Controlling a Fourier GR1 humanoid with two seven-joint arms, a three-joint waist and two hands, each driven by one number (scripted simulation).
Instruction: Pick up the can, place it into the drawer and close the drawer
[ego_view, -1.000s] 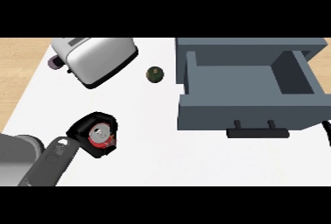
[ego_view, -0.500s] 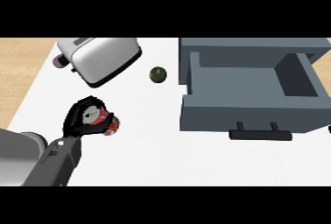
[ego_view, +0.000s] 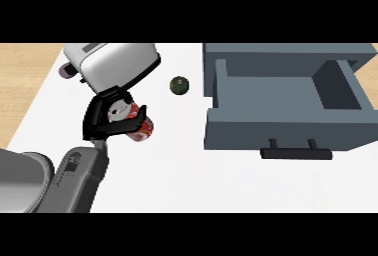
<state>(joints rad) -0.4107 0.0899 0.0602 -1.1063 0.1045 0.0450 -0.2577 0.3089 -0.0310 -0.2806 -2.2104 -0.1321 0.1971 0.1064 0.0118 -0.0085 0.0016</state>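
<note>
Presently logged, one item in hand: my left hand (ego_view: 103, 117) was curled round the can (ego_view: 136, 122), fingers wrapped over its top and side, which I judged to be the carrying hold wanted for the trip to the drawer (ego_view: 284, 107). The can was red with a silvery top, tilted in the hold, largely hidden by the black fingers; whether it touched the white table (ego_view: 221, 185) I could not tell. It sat left of the drawer, well apart from it, just below the toaster (ego_view: 114, 62). The drawer was grey, pulled open toward me, its handle (ego_view: 295, 150) at the near face, ready to receive the can. A small dark green round object (ego_view: 179, 85) lay between toaster and drawer. My right hand was not in view.
</note>
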